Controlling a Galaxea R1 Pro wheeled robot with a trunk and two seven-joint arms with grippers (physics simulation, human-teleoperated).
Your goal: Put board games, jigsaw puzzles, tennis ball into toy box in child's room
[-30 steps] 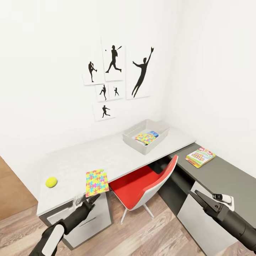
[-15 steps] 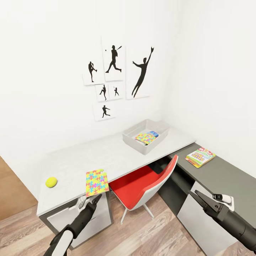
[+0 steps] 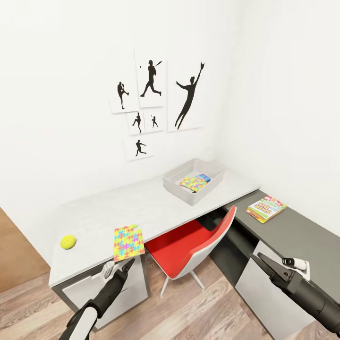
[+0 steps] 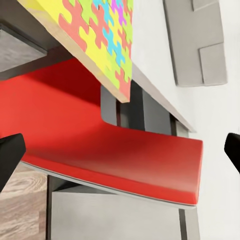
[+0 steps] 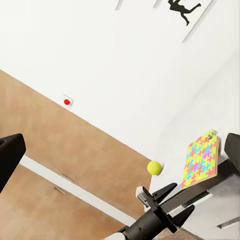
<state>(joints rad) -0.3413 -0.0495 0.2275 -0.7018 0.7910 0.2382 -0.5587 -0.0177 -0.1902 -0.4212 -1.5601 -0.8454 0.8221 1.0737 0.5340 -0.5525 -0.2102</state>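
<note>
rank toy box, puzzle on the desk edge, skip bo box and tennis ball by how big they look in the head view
1. toy box
2. puzzle, on the desk's near edge
3. board game box, a bit smaller than the puzzle, though it lies farther off, so that is unsure
4. tennis ball

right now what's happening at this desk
The robot's left gripper is open, just off the front edge of the pale grey table, lined up with the multicoloured jigsaw puzzle sheet that overhangs that edge. Nothing is held. The right gripper hangs open over the floor. The yellow-green tennis ball and a board game box are still out; the grey toy box already holds a puzzle sheet.
</note>
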